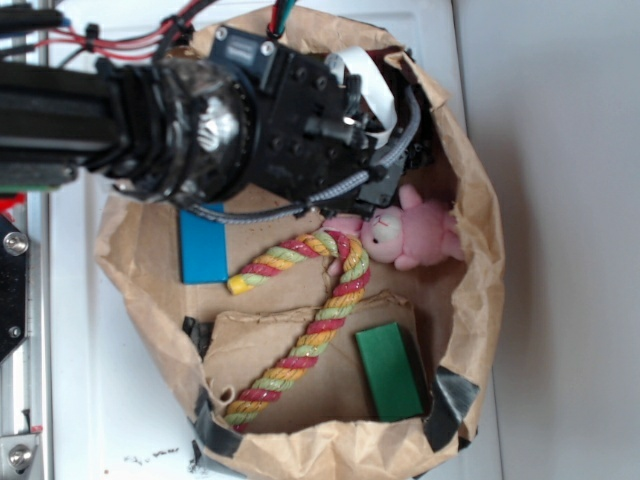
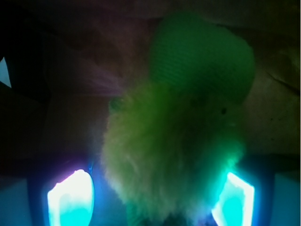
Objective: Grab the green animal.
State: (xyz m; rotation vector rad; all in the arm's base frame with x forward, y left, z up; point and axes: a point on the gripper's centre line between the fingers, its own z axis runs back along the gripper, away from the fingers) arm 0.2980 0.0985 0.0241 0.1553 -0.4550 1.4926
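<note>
The green animal [image 2: 174,141] fills the wrist view: a fluffy lime-green body with a smooth rounded green head [image 2: 202,56] above it. It lies between my gripper's [image 2: 155,175] two glowing fingers. The left finger [image 2: 70,197] stands a little apart from the fur. The right finger [image 2: 235,197] is at the fur's edge. The jaws stand wide, so the gripper is open around the toy. In the exterior view my black arm [image 1: 290,110] reaches into the top right corner of the brown paper bag [image 1: 480,300] and hides both the animal and the fingers.
Inside the bag lie a pink plush bunny [image 1: 415,232] just below the arm, a striped rope candy cane [image 1: 310,320], a blue block [image 1: 204,245] and a flat dark green block [image 1: 390,372]. The bag's crumpled walls rise close around the arm.
</note>
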